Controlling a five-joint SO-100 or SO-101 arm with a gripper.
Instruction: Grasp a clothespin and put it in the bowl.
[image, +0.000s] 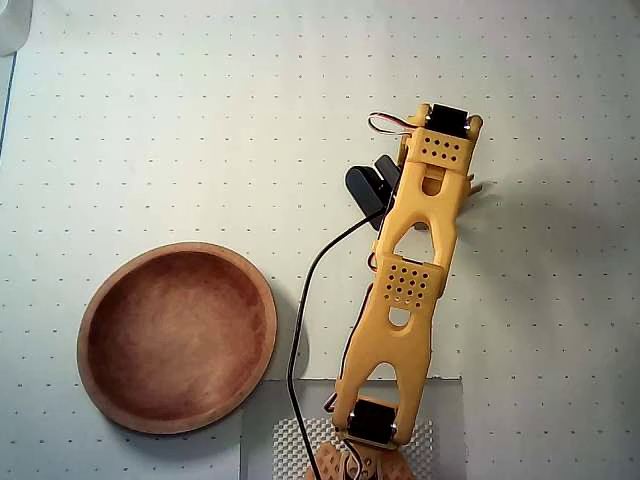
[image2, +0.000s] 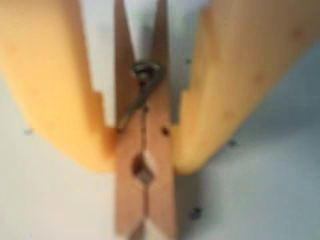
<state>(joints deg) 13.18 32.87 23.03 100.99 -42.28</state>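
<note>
The clothespin (image2: 144, 150) sits pinched between the yellow gripper's (image2: 145, 145) fingers (image2: 70, 100) in the wrist view (its metal coil showing), over the dotted white table (image: 200, 120). The bowl (image: 100, 300) lies well apart, left in the overhead view. No readable writing.

Bowl (image: 178, 337): wood, reddish-brown, matt, mottled grain inside, lighter tan rim. Clothespin (image2: 145, 165): bare light wood, unvarnished, a few dark specks, with a dull dark metal spring coil (image2: 146, 72) of wire. Gripper (image2: 145, 155) fingers (image2: 65, 100): yellow-orange plastic, matt, smooth in the blurred wrist view. Arm (image: 408, 290): same yellow plastic, perforated plates, black plastic servo housings slightly glossy. Cable (image: 300, 330): black, smooth sheath. Table (image: 200, 120): matt white sheet with a fine dot grid, no glare.
</note>
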